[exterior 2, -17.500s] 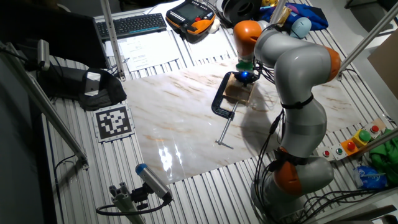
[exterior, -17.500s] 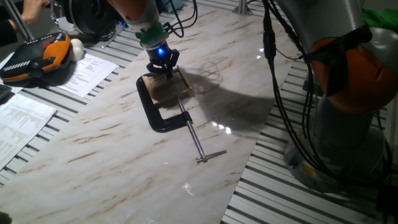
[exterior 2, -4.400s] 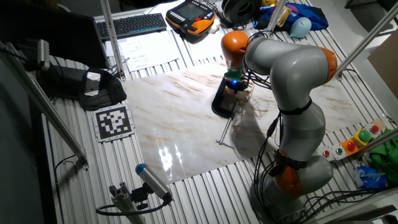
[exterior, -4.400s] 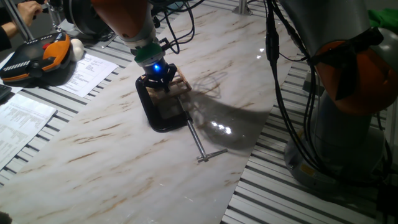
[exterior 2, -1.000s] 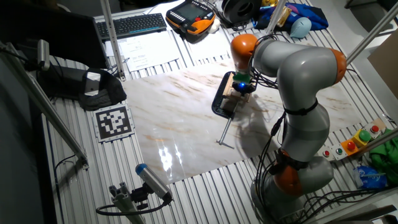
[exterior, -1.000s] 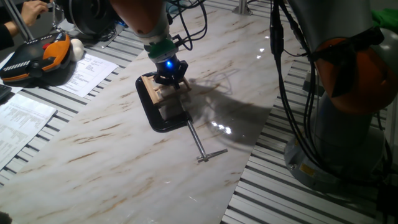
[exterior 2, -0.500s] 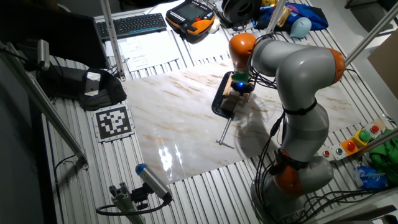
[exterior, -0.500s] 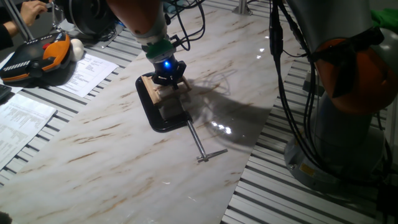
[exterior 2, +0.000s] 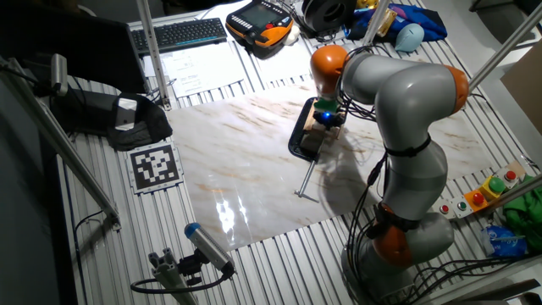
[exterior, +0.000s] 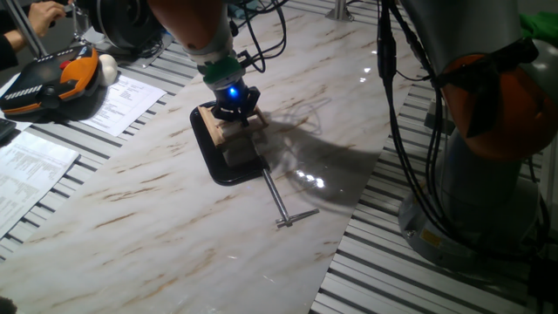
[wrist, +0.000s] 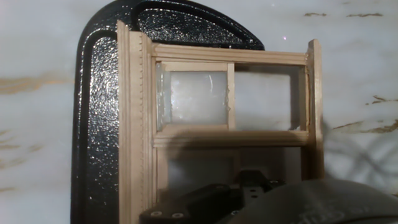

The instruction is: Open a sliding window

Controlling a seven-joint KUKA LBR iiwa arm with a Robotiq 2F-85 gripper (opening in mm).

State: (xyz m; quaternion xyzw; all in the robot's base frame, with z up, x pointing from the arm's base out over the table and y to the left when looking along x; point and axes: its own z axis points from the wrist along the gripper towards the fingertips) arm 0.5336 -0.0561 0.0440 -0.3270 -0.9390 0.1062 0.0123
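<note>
sliding window lower edge hidden behind end effector, fingertips cut off by frame bottom

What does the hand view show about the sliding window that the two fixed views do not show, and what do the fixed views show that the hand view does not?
Only the hand view shows the sliding window in detail: a tan frame, wooden bars and two pale panes side by side.

Only the fixed views show the whole arm, the gripper with its blue light low over the window, the steel screw, and the orange pendant.

Both show the window lying in the black C-clamp on the marble table.
</note>
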